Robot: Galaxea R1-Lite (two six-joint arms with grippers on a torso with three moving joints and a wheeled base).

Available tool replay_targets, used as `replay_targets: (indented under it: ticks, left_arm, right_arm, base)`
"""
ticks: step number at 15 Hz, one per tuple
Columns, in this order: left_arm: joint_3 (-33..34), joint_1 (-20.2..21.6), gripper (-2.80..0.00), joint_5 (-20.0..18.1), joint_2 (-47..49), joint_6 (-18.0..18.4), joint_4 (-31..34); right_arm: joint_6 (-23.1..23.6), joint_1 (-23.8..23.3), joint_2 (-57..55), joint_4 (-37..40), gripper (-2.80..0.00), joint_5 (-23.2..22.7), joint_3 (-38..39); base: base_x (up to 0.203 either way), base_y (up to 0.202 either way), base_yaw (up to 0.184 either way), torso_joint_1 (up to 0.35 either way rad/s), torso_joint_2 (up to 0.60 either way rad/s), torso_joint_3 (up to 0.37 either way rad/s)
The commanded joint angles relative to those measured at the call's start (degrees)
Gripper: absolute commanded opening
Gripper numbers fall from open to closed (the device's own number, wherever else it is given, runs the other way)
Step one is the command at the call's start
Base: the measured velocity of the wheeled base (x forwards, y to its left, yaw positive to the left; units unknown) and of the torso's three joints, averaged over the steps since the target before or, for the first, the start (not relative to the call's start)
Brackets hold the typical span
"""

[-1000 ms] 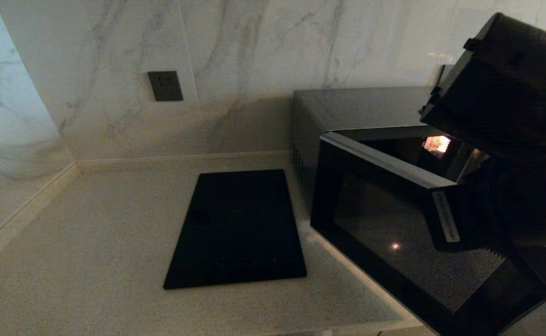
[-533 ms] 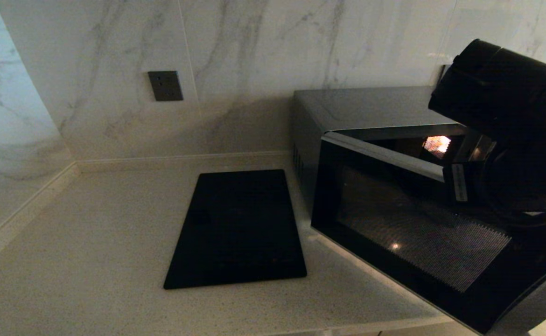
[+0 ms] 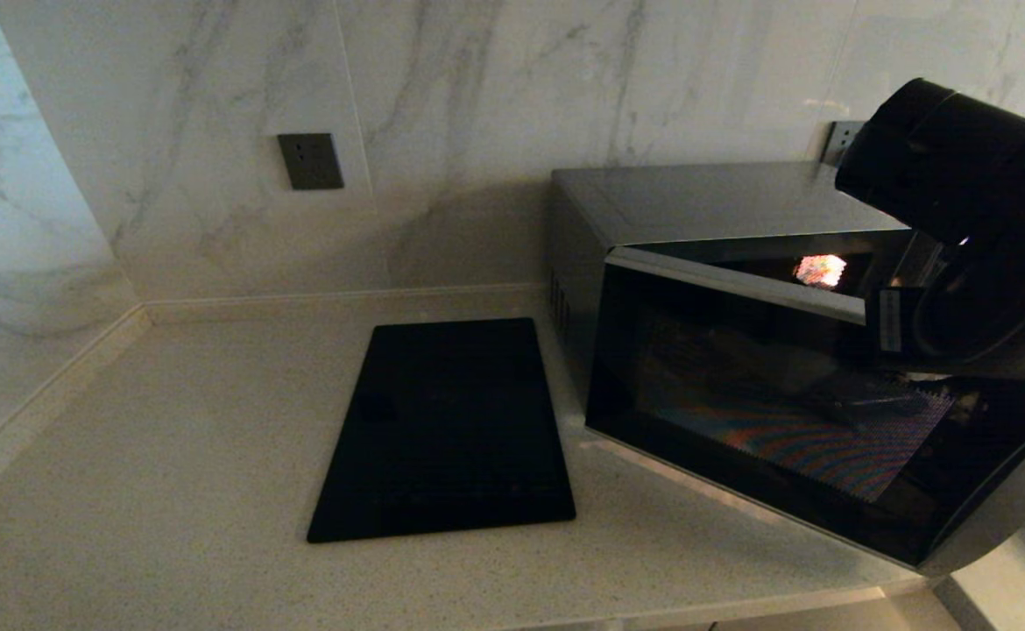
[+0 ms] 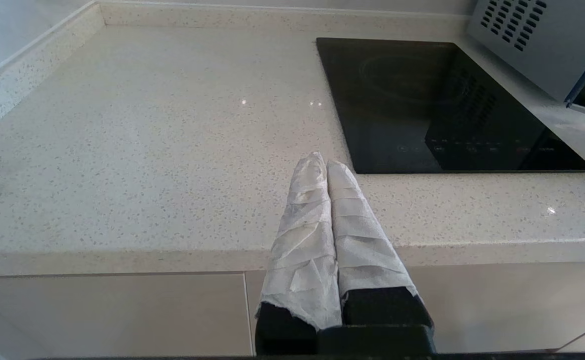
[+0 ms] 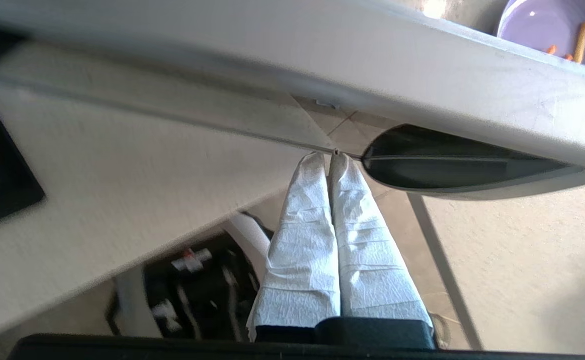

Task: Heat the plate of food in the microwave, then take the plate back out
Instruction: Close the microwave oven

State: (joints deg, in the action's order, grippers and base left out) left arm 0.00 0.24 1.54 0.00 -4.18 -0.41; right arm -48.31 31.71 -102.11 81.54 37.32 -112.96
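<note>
The black and silver microwave (image 3: 696,197) stands at the right of the counter, its dark glass door (image 3: 740,421) ajar at a narrow angle. My right arm (image 3: 959,175) reaches over the door's free end. In the right wrist view my right gripper (image 5: 330,157) is shut and empty, its white-wrapped fingertips right by the door's silver edge and the curved handle (image 5: 472,170). The lilac plate of food (image 5: 552,25) with orange fries peeks past that edge. My left gripper (image 4: 326,162) is shut and empty, hanging in front of the counter's front edge.
A flat black glass cooktop (image 3: 447,429) lies on the speckled counter (image 3: 171,456) left of the microwave. Marble walls close the back and left, with a dark socket plate (image 3: 310,160) on the back wall. The door swings over the counter's front right corner.
The microwave door has swung inward toward the oven body, its gap narrowing. My right arm has moved back and to the right along with the door's free end.
</note>
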Motion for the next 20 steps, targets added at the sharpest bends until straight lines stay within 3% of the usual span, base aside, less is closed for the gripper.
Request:
replay_targets:
  ticks: [1,4,9,16,20]
  left_arm:
    - [0.0,0.0,-2.80,0.0,0.1,0.0,0.0]
    - [0.0,0.0,-2.80,0.0,0.1,0.0,0.0]
    - [0.0,0.0,-2.80,0.0,0.1,0.0,0.0]
    - [0.0,0.0,-2.80,0.0,0.1,0.0,0.0]
    - [0.0,0.0,-2.80,0.0,0.1,0.0,0.0]
  right_arm:
    - [0.3,-3.4,-0.8,-2.3,-2.80,0.1,-0.1]
    - [3.2,-8.9,-2.6,-8.9,-2.80,0.0,-0.1]
    - [3.6,-11.9,-3.9,-11.7,-2.80,0.0,-0.1]
    - [8.4,-19.8,-6.4,-27.5,-2.80,-0.1,-0.2]
    - [8.5,-21.4,-8.1,-30.0,-2.80,-0.4,-0.2]
  base:
    - [0.000,0.000,0.000,0.000,0.00,0.000]
    - [0.000,0.000,0.000,0.000,0.00,0.000]
    - [0.000,0.000,0.000,0.000,0.00,0.000]
    - [0.000,0.000,0.000,0.000,0.00,0.000]
    - [0.000,0.000,0.000,0.000,0.00,0.000]
